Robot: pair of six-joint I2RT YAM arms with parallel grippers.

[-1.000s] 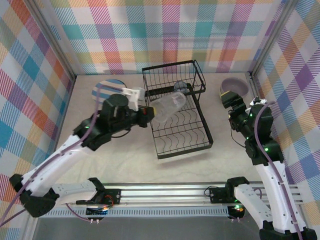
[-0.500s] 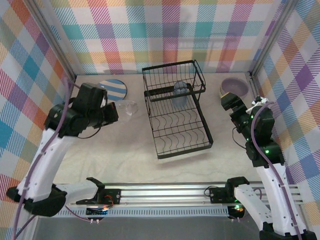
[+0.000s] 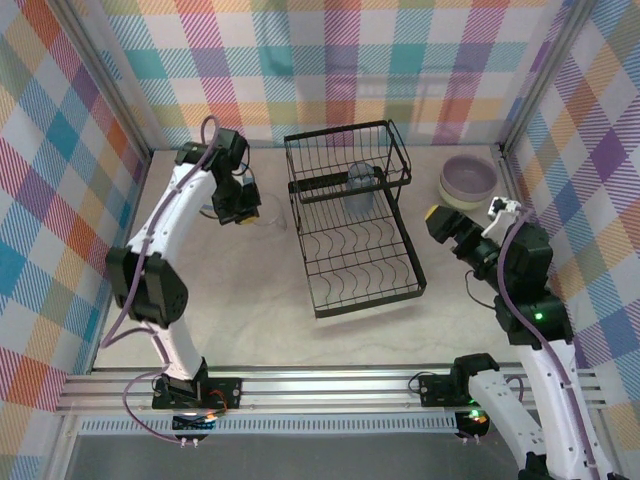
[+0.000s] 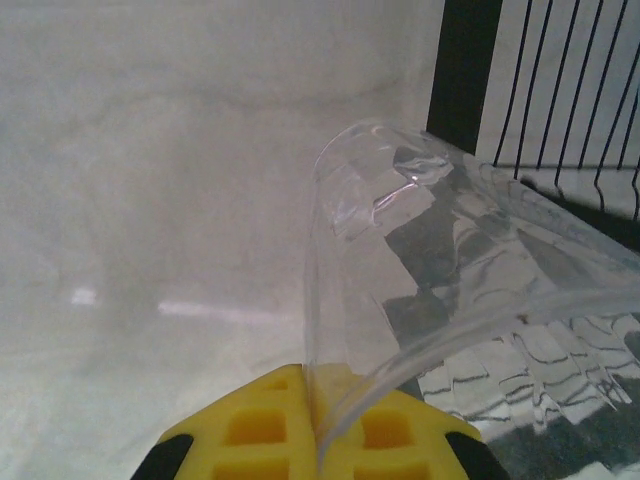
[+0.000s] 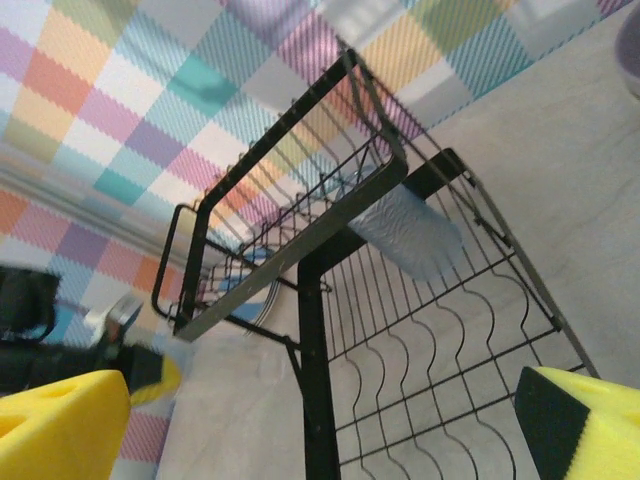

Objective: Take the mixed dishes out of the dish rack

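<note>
L tool (image 4: 315, 440) pinching clear tumbler (image 4: 440, 260) rim, R tool (image 5: 320, 430) spread wide, grey-blue tumbler (image 5: 405, 235) in blk wire rack (image 5: 312, 380)

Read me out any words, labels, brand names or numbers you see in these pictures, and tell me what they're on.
No text, label, brand or number can be read.
The dish rack, grey-blue tumbler, clear cup and lavender bowl show no markings.
The walls carry only a plaid pattern.
Anything printed on the front rail is too small to read.
</note>
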